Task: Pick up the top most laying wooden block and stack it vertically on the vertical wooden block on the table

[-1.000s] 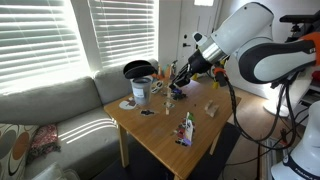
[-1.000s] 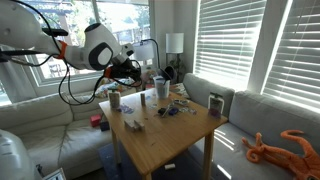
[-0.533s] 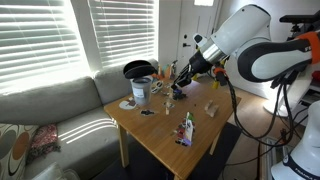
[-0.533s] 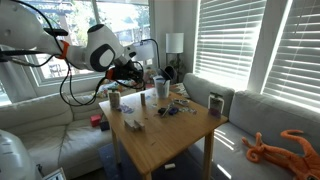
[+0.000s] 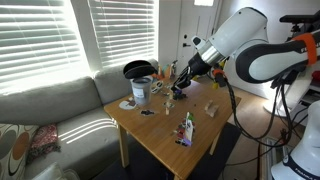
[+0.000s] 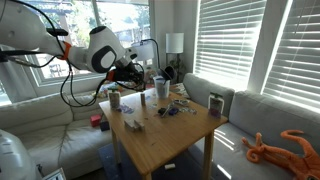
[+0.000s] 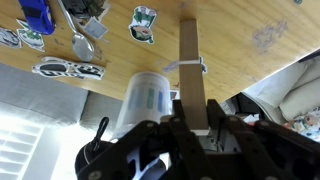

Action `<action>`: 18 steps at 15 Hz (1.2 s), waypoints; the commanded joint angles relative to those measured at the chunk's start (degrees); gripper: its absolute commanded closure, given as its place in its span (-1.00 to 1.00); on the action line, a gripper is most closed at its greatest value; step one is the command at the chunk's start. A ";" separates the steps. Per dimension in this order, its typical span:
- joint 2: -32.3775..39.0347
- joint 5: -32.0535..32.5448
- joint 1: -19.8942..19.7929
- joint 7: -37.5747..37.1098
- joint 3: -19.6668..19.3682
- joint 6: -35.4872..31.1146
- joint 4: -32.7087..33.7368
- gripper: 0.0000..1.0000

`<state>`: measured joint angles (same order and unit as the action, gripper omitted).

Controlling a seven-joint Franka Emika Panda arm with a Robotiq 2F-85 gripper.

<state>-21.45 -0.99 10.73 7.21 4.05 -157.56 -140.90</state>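
My gripper (image 7: 192,126) is shut on a long light wooden block (image 7: 190,60), which sticks out straight from between the fingers. In both exterior views the gripper (image 5: 178,86) (image 6: 134,72) hovers over the far edge of the light-brown wooden table (image 5: 160,140) (image 6: 170,140); the held block is too small to make out there. A small upright light piece (image 5: 211,107) stands near the table's edge; I cannot tell whether it is the vertical block.
A translucent cup (image 7: 146,100) is right beside the gripper, with a spoon (image 7: 80,44), stickers (image 7: 144,22) and a coaster (image 7: 66,70) on the tabletop. The cup, with a dark bowl-like thing on top, and a small bottle (image 5: 186,130) stand on the table. A sofa (image 5: 50,105) flanks it.
The arm has shifted only slightly; the block stays held in the gripper.
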 commanded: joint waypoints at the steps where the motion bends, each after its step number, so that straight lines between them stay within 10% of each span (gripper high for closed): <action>1: 1.23 0.46 -0.50 -0.71 0.80 -1.74 0.08 0.86; 18: 2.89 1.09 -1.47 -1.30 1.08 -1.13 1.87 0.86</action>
<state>-19.57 -0.89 10.25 7.14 4.32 -158.60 -140.38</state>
